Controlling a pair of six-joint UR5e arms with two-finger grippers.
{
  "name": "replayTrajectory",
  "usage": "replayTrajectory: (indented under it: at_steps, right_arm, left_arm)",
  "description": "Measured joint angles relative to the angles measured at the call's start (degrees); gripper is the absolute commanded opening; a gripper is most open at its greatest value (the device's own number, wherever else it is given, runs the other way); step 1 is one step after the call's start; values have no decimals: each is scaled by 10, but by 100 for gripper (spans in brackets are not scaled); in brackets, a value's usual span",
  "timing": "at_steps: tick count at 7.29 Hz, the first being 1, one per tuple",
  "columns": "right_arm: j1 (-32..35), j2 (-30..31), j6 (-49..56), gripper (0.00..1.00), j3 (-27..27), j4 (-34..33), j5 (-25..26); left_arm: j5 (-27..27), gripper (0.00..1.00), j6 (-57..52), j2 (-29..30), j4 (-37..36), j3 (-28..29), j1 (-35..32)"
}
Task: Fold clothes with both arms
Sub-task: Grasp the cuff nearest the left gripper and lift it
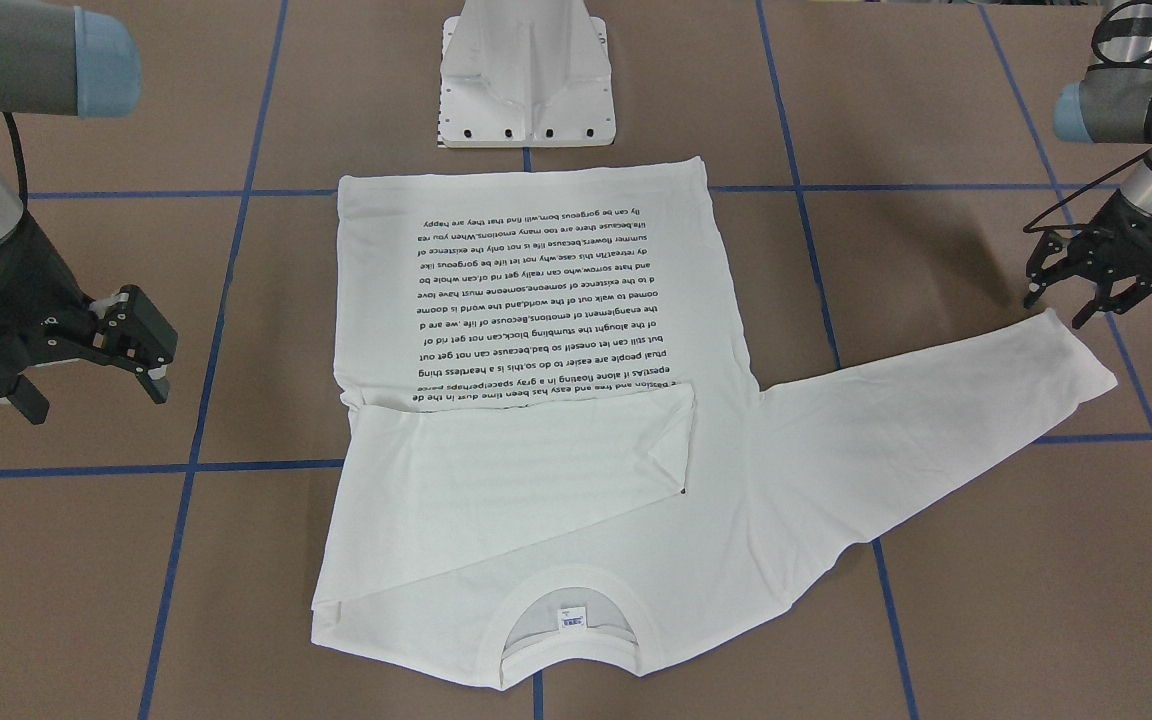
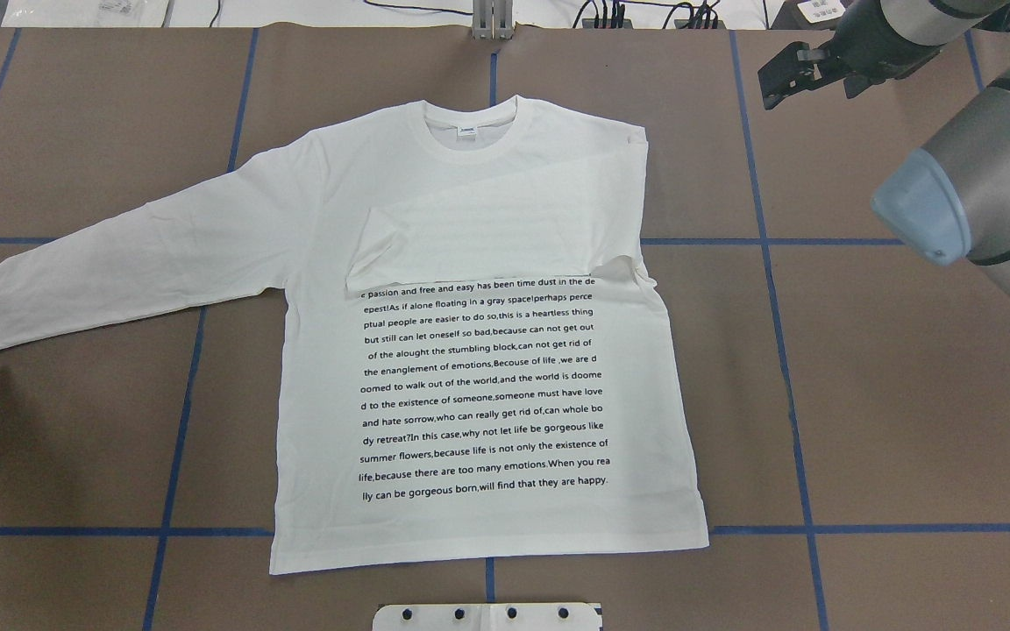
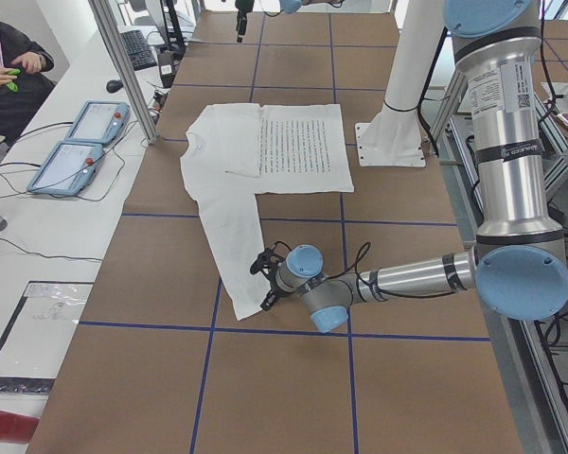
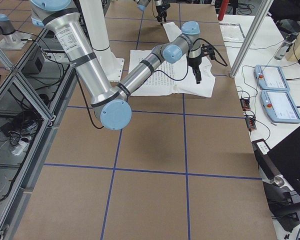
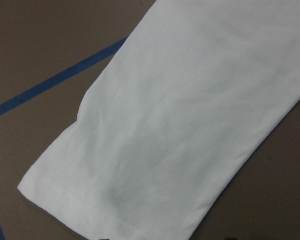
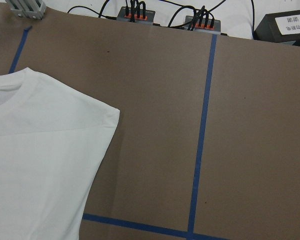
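The white long-sleeved shirt (image 1: 536, 300) lies flat on the brown table, text side up (image 2: 487, 368), collar away from the robot. One sleeve (image 2: 487, 237) is folded across the chest. The other sleeve (image 1: 936, 430) stretches out toward my left arm's side. My left gripper (image 1: 1084, 300) is open and empty just over that sleeve's cuff (image 5: 90, 200), apart from it. My right gripper (image 1: 91, 395) is open and empty, beside the shirt's other side near the shoulder (image 6: 90, 120), clear of the cloth; it also shows in the overhead view (image 2: 777, 88).
The white pedestal base (image 1: 528, 75) stands just behind the shirt's hem. Blue tape lines (image 2: 777, 350) grid the brown table. Two tablet-like pendants (image 4: 275, 90) and cables lie on the white bench beyond the far edge. A person (image 3: 9, 76) stands there.
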State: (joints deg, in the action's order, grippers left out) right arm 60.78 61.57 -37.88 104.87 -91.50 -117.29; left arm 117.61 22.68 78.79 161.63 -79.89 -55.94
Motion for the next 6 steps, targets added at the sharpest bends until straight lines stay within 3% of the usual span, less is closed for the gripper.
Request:
replayTrajectory:
  at_steps: [2,3,6]
  right_arm:
    - [0,1,0,100,-1,0,0]
    - [0,1,0,100,-1,0,0]
    - [0,1,0,100,-1,1,0]
  left_arm:
    - [-4,29,0,1,0,4,1]
    - [-5,3,0,2,-1,5,1]
    - [-6,0,0,3,7,7,1]
